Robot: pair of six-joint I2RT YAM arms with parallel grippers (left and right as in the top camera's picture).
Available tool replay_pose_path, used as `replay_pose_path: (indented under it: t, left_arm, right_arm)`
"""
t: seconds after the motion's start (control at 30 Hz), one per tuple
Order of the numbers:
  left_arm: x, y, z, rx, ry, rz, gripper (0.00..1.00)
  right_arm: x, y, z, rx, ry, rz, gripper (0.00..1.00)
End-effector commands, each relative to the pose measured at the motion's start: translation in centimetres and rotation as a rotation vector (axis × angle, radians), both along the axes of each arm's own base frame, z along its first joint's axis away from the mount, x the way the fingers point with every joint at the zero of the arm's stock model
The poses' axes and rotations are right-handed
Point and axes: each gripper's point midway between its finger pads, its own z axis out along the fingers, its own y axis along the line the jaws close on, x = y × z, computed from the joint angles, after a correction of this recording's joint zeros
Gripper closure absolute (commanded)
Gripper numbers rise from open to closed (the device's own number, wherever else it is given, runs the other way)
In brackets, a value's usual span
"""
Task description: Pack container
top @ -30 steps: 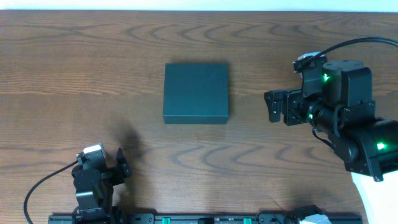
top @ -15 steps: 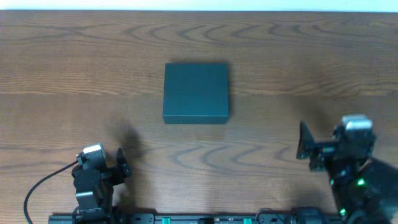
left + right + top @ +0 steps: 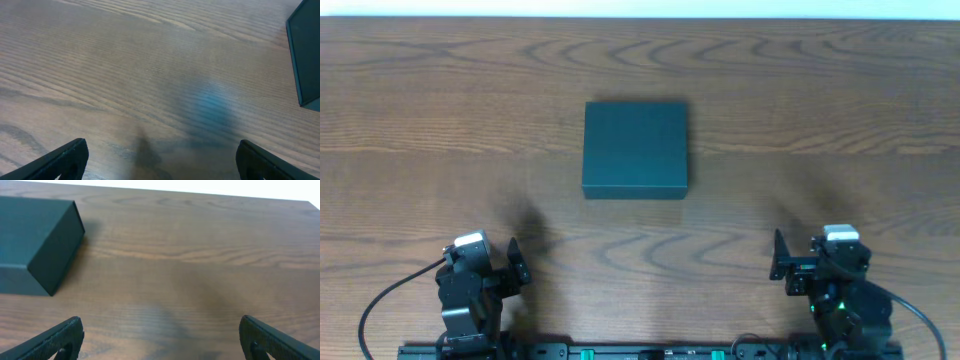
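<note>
The container [image 3: 635, 150] is a dark teal square box with its lid down, lying flat at the middle of the wooden table [image 3: 800, 90]. My left gripper [image 3: 502, 265] sits at the table's front left, well short of the box. Its jaws stand open over bare wood [image 3: 160, 162], and the container [image 3: 307, 55] shows at the right edge of the left wrist view. At the front right, my right gripper [image 3: 810, 265] is also open and empty [image 3: 160, 340]. The right wrist view has the container [image 3: 35, 240] at its upper left.
Only wood grain shows around the box. A dark rail [image 3: 640, 352] with the arm bases runs along the front edge. A cable [image 3: 390, 300] loops beside the left arm.
My right arm has swung from beside the container's right side back to the table's front right edge, jaws still open. The left arm and the box have not moved.
</note>
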Motion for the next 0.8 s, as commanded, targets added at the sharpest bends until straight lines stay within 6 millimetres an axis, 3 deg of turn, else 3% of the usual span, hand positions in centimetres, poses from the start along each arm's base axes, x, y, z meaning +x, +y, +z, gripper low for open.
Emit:
replay_pose_path:
  t: [0.0,0.1,0.23,0.77]
  left_arm:
    - [0.0,0.1,-0.2,-0.003,-0.001,0.004,0.05]
    - [0.0,0.1,-0.2,-0.003,0.0,0.004,0.05]
    - [0.0,0.1,-0.2,-0.003,0.0,0.004,0.05]
    - [0.0,0.1,-0.2,-0.003,-0.001,0.004,0.05]
  right_arm:
    - [0.0,-0.1,-1.4,-0.013,0.019,0.002,0.01]
    - [0.1,0.0,-2.6,-0.013,0.047,0.006,0.01]
    - [-0.3,0.1,-6.2,-0.014,0.138,0.012,0.01]
    - [-0.2,0.1,-6.2,-0.014,0.136,0.015,0.01]
